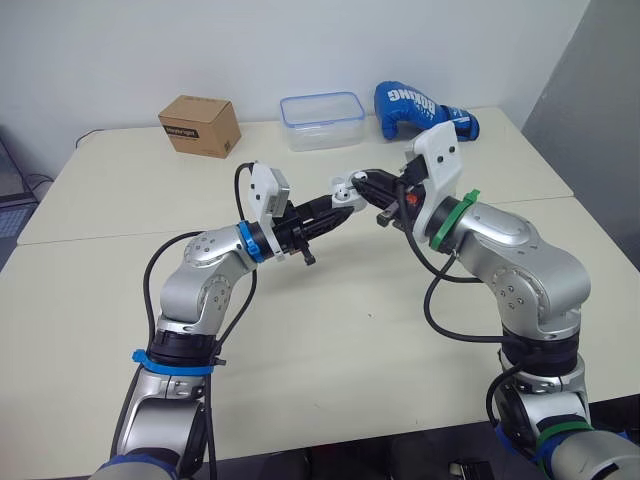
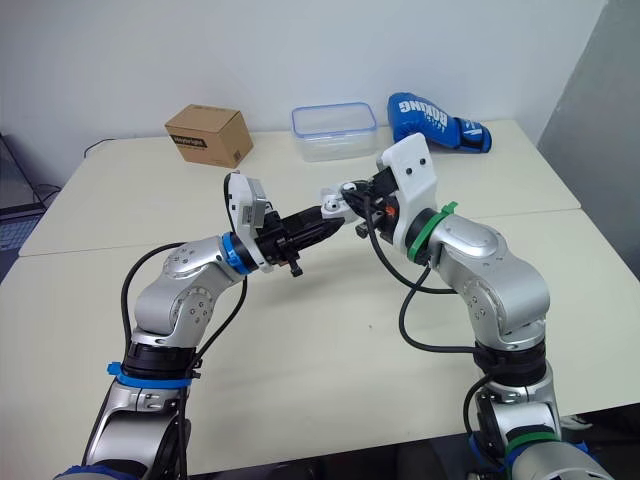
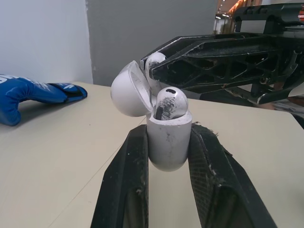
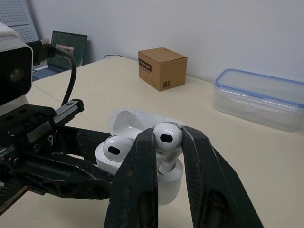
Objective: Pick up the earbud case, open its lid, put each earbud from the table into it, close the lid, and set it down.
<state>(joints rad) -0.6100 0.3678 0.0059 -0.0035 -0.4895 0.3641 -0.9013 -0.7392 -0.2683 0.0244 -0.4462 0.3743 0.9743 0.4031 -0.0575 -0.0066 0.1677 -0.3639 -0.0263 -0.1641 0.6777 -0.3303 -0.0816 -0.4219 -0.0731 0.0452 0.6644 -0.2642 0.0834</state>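
Left eye view: earbud case [image 1: 344, 187] aloft over table [image 1: 330, 330], pinched in left gripper [image 1: 340, 200]; right gripper [image 1: 366, 186] meeting it from the robot's right, tips close together.

Left wrist view: case clamped upright between both fingers, lid [image 3: 127, 90] hinged open; one earbud [image 3: 170, 102] seated, second earbud [image 3: 154, 61] just behind it.

Right wrist view: fingers pressed on second earbud, stem pointing down at the free socket, beside the seated one. Probably calls for a straight push along the stem, then release.
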